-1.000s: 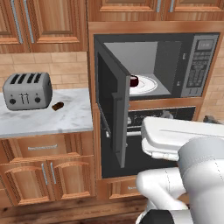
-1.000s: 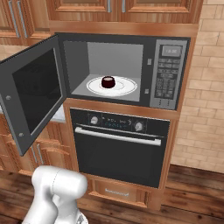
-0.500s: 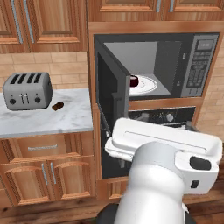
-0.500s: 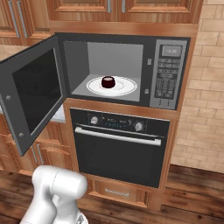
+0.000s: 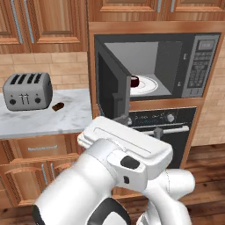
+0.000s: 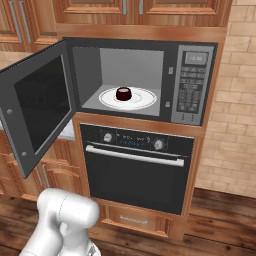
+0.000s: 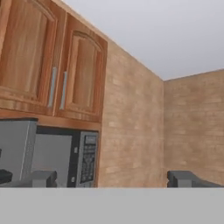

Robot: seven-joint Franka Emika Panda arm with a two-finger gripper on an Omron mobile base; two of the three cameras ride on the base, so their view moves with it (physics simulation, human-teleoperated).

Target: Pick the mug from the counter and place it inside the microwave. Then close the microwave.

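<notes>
Left to right across the scene: a grey toaster is sitting on the counter with a small brown lump just beside it; neither is part of the job. Next, the microwave is standing open, its door swinging out to the left and showing its dark window. The mug is already resting upright on the white round plate inside the cavity, so the placing looks done and the closing is the step in hand. The gripper is pointing up toward the upper cabinets and the button panel, its 2 fingertips standing wide apart and holding nothing. To close well, I judge the hand should be coming round behind the door's outer face, near its free edge rather than the hinge, then pushing in a steady arc until it latches, staying clear of the oven below.
</notes>
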